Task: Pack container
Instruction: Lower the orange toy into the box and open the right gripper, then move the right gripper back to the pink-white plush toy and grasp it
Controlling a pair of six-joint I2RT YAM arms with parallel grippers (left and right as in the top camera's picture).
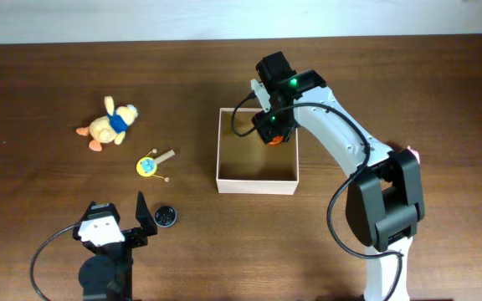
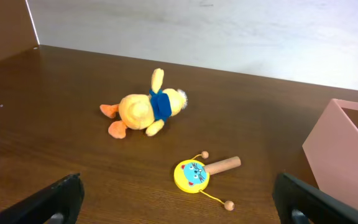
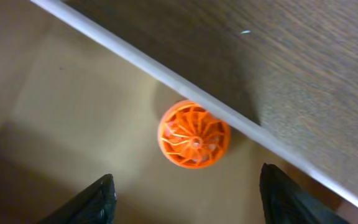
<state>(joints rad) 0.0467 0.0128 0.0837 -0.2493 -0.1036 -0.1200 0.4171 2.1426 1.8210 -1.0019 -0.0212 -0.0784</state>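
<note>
— On the bench (image 1: 40, 75), where do you have the container (image 1: 256, 183)?

— Near the middle, a little toward the right side, with the loose toys off to its left. From my overhead view it sits flat, its open top facing straight up and the tan floor showing.

— Which way does it run?

— It looks square to me, so I can't pick out a long axis. Its walls line up with the bench edges, one wall facing my arms and one facing away. On the left wrist camera I see only one pinkish corner of the container (image 2: 344, 155), at the right edge.

— And the right jaws?

— Apart. My right arm (image 1: 341, 138) reaches over the far right part of the container. On its wrist view both fingers (image 3: 98, 200) stand wide of an orange ball (image 3: 194, 135) with radial ribs. It lies on the tan floor, a little clear of a white wall, and touches neither finger. I cannot tell from that view which wall it is.

— And the left jaws?

— Wide apart with nothing between them, well above the bench at the near left. Ahead of them a yellow plush duck (image 2: 145, 111) with a blue scarf lies on its side. Nearer is a small yellow rattle drum (image 2: 191, 175) with a blue cat face, its wooden handle angled toward the container. A black round thing (image 1: 165, 216) sits just beside the left fingers (image 1: 143, 209); I can't make out what it is.
</note>
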